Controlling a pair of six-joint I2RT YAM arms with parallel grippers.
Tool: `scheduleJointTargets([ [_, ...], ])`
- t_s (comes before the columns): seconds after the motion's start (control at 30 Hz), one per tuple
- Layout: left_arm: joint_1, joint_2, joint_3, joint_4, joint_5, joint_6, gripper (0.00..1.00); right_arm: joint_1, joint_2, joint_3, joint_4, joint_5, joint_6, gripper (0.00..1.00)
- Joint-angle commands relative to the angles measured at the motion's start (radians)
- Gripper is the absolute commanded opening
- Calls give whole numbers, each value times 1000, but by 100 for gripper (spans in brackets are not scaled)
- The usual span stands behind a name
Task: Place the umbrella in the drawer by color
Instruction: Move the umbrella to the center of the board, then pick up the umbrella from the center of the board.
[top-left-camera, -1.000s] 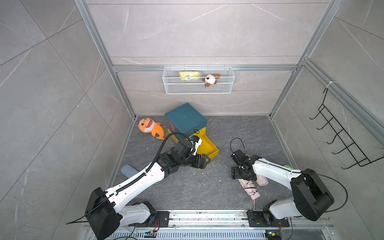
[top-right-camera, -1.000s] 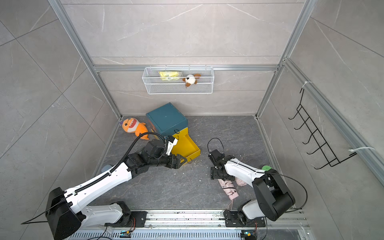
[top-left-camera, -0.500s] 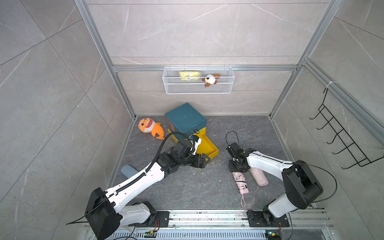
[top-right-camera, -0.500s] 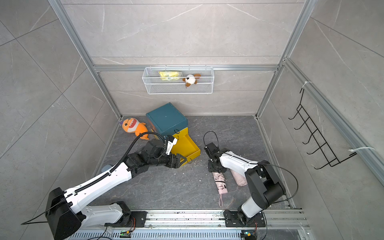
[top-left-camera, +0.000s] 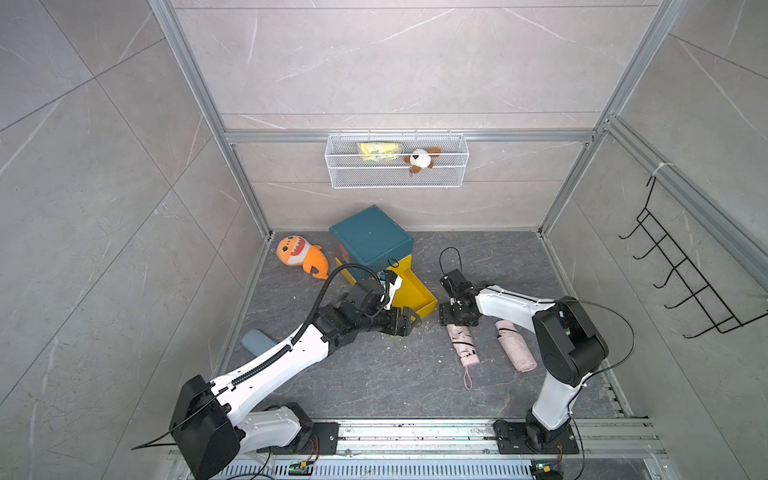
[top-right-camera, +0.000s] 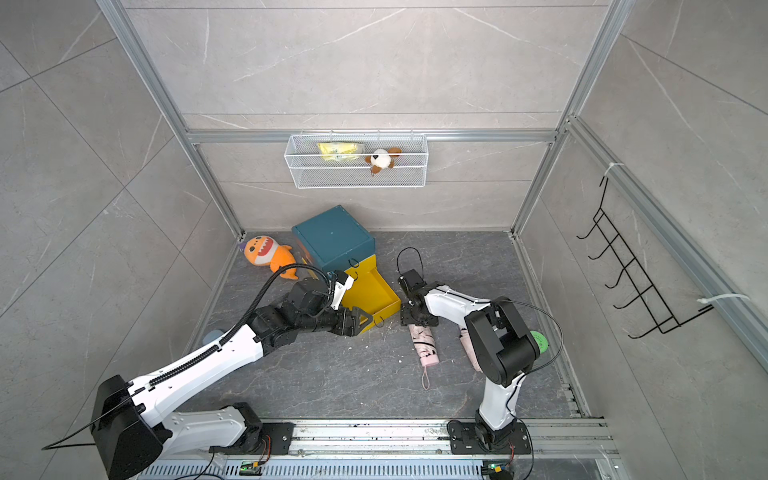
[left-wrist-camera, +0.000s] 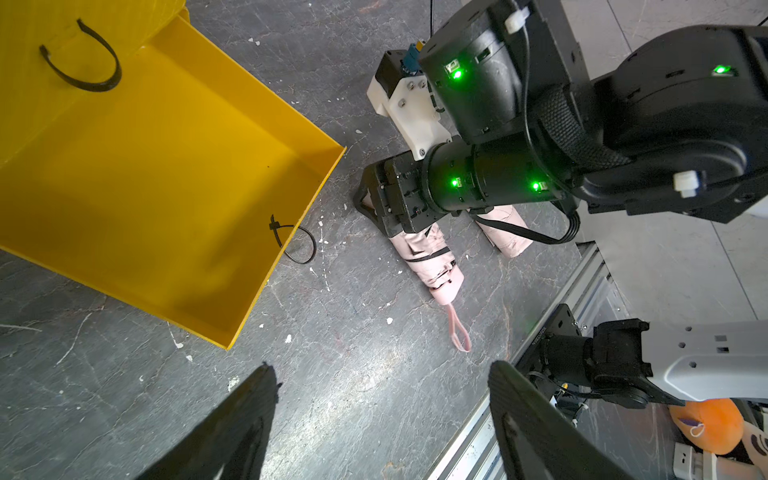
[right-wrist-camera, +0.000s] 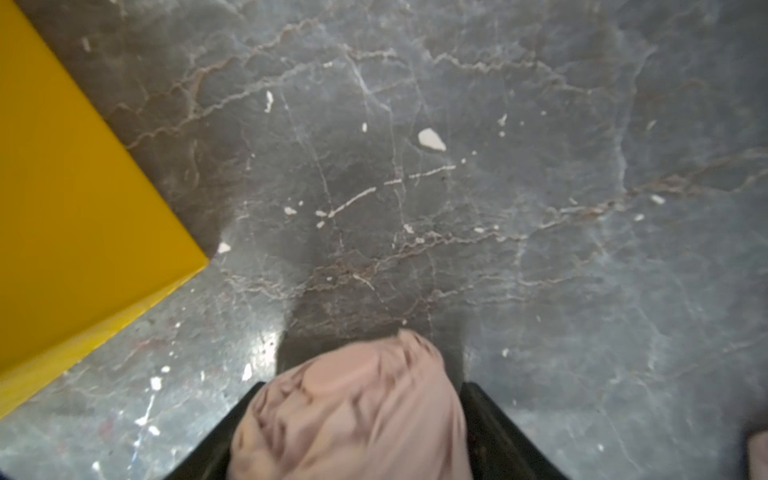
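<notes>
Right gripper (top-left-camera: 456, 319) is down at the floor, straddling the strapless end of the pink umbrella (top-left-camera: 466, 347), with a finger on each side. Honestly can't tell if it's actually squeezing. The open yellow drawer (top-left-camera: 409, 291) sits just beside it. Left gripper (left-wrist-camera: 381, 366) hangs spread wide and empty near the drawer's front corner.

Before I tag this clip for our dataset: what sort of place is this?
Probably a robot test cell dressed as a room corner: tiled panels in an aluminium frame, left arm and right arm mounted on a rail, and home props, a wire basket, hook rack and drawer.
</notes>
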Motion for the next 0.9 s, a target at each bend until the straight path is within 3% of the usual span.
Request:
scheduleJointTargets([
  [0.0, 6, 0, 23, -3, -5, 9, 83, -2, 19, 3, 6, 6, -20, 78],
  [0.13, 5, 20, 29, 6, 6, 1, 83, -1, 23, -6, 18, 7, -28, 77],
  [0.23, 5, 30, 33, 8, 12, -5, 83, -2, 16, -16, 31, 1, -33, 71],
  [0.53, 5, 29, 54, -30, -18, 9, 83, -4, -87, -37, 38, -7, -41, 40],
  [0.87, 5, 28, 94, -63, -52, 39, 83, -12, -274, 27, -44, -22, -60, 33],
])
